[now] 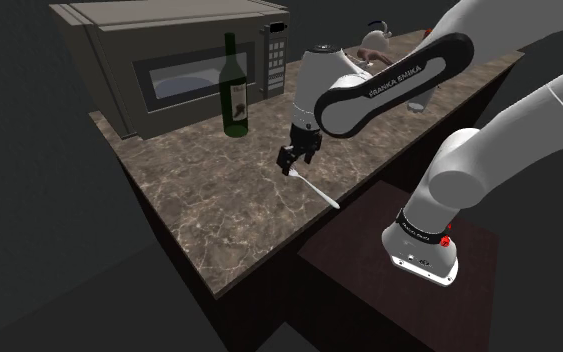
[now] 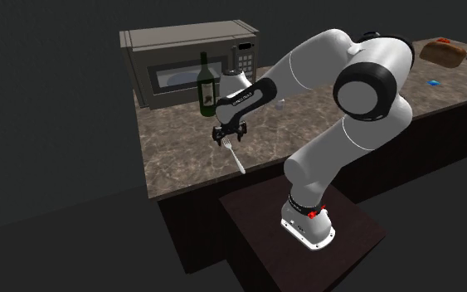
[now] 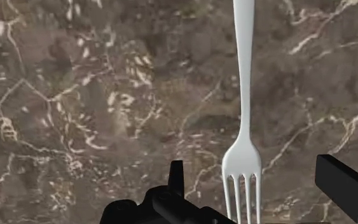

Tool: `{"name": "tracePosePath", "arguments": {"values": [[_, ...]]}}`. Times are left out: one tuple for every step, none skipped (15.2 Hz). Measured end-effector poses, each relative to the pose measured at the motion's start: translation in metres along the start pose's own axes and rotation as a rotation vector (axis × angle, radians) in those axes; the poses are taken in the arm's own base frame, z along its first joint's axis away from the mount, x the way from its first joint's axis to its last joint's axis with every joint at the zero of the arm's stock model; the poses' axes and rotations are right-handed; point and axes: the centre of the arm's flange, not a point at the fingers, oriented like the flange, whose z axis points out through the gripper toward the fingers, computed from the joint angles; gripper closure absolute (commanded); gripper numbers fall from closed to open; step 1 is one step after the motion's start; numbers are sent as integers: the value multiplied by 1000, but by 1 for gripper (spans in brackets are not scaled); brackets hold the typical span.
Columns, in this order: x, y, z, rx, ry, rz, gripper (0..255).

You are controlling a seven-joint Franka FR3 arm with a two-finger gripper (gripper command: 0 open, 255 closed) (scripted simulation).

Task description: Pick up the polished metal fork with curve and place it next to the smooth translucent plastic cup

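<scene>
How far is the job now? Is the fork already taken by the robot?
Done: the approach. The open black claw hangs low over the tined end of the pale curved fork, with one finger on each side, not touching it. In hand: nothing; the fork lies flat on the brown marble counter. Left: close, lift, carry it and set it beside the small translucent cup.

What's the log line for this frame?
phase: pre-grasp | gripper: open, straddling fork tines | fork: lying on counter, not held

Pincer [image 2: 229, 138] poised over tine end of fork [image 2: 236, 158] on marbled counter [image 2: 182, 162]; bottle [image 2: 208, 85], microwave [image 2: 161, 70] behind.
</scene>
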Motion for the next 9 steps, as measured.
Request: {"name": "tracePosePath", "arguments": {"values": [[1,-1,7,0,0,0,0],[1,-1,13,0,0,0,0],[1,-2,17,0,0,0,0],[1,-2,19,0,0,0,0],[1,-2,19,0,1,0,0],[1,-2,20,0,1,0,0],[1,-2,20,0,1,0,0],[1,-2,20,1,1,0,0],[1,-2,20,1,1,0,0]]}}
